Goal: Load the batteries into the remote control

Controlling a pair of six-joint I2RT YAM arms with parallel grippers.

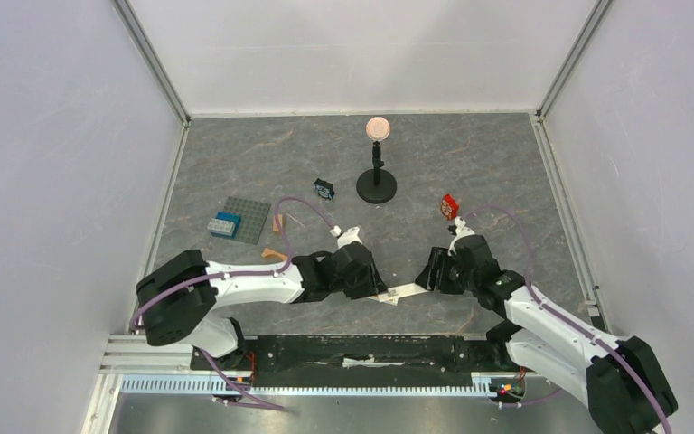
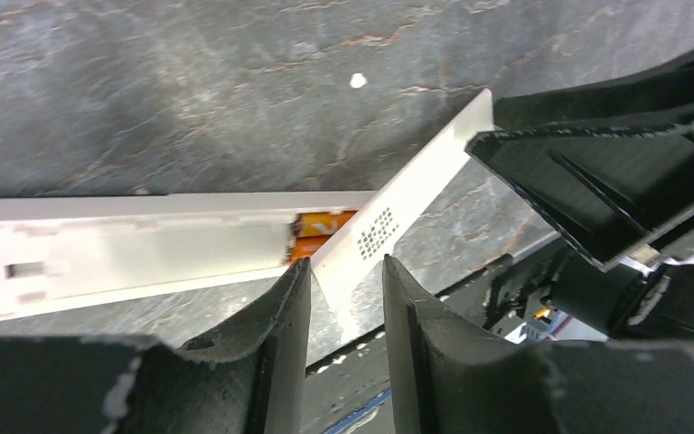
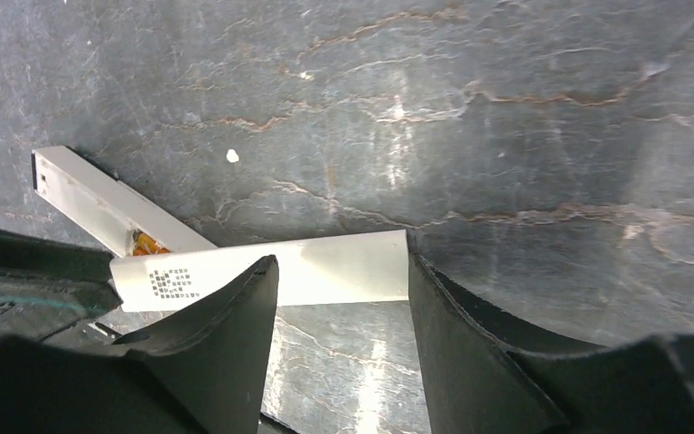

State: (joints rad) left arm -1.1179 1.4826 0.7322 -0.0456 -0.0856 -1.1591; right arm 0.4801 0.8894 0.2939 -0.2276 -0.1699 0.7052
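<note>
The remote control (image 2: 126, 249) lies flat on the table with its back up and its compartment uncovered. An orange battery (image 2: 319, 231) shows at the compartment's end, and again as the battery (image 3: 145, 242) in the right wrist view. A slim white cover (image 2: 389, 212) with a printed dot code rests slantwise over that end. My left gripper (image 2: 346, 262) is partly open across the cover's near end. My right gripper (image 3: 342, 262) stands open around the cover (image 3: 334, 268), whose far end touches one fingertip (image 3: 420, 276). From above, the cover (image 1: 405, 291) bridges the left gripper (image 1: 381, 291) and the right gripper (image 1: 426, 280); the remote is hidden there.
A black stand (image 1: 377, 185) with a pink disc stands at the back middle, and a red object (image 1: 450, 206) lies right of it. A grey baseplate (image 1: 247, 220) with a blue brick (image 1: 224, 223), orange pieces (image 1: 276, 253) and a small dark object (image 1: 324, 189) lie left. The table's near edge (image 1: 352, 348) is close behind both grippers.
</note>
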